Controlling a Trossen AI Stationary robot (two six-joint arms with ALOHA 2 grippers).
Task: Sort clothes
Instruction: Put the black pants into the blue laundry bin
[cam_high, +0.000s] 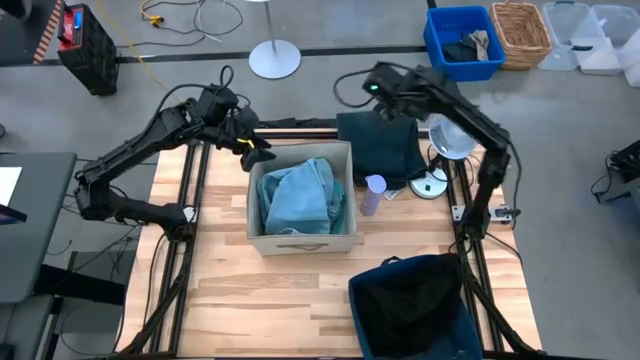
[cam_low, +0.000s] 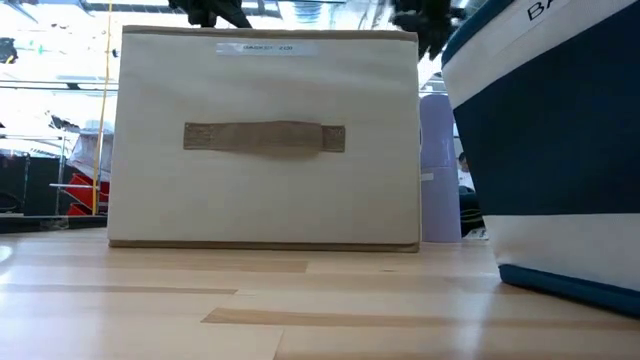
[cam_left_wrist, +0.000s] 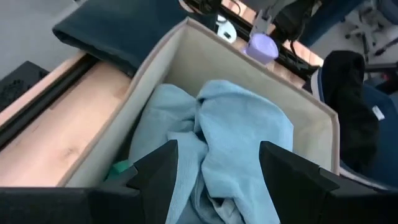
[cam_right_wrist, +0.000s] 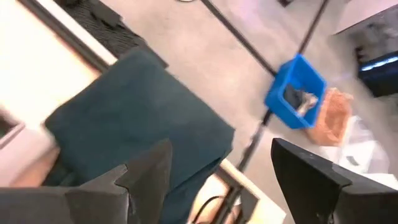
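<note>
A pale blue-grey garment (cam_high: 298, 195) (cam_left_wrist: 236, 143) lies crumpled in the beige fabric box (cam_high: 300, 238) at mid-table. A bit of turquoise cloth (cam_left_wrist: 121, 167) shows under it by the box wall. My left gripper (cam_high: 250, 150) (cam_left_wrist: 214, 180) hangs open over the box's far left corner, fingers clear of the cloth. A dark green fabric bin sits at the table's far edge. My right gripper (cam_high: 388, 105) (cam_right_wrist: 224, 180) is open, high above it, holding nothing. A black garment (cam_high: 405, 295) (cam_left_wrist: 348, 93) lies in the navy bin (cam_high: 455, 330).
A lilac bottle (cam_high: 373, 194) (cam_low: 435, 160) stands just right of the box. A white lamp (cam_high: 445, 140) stands at the far right of the table. On the floor beyond are a blue crate (cam_high: 462, 40) (cam_right_wrist: 295, 93) and a wicker basket (cam_high: 522, 32).
</note>
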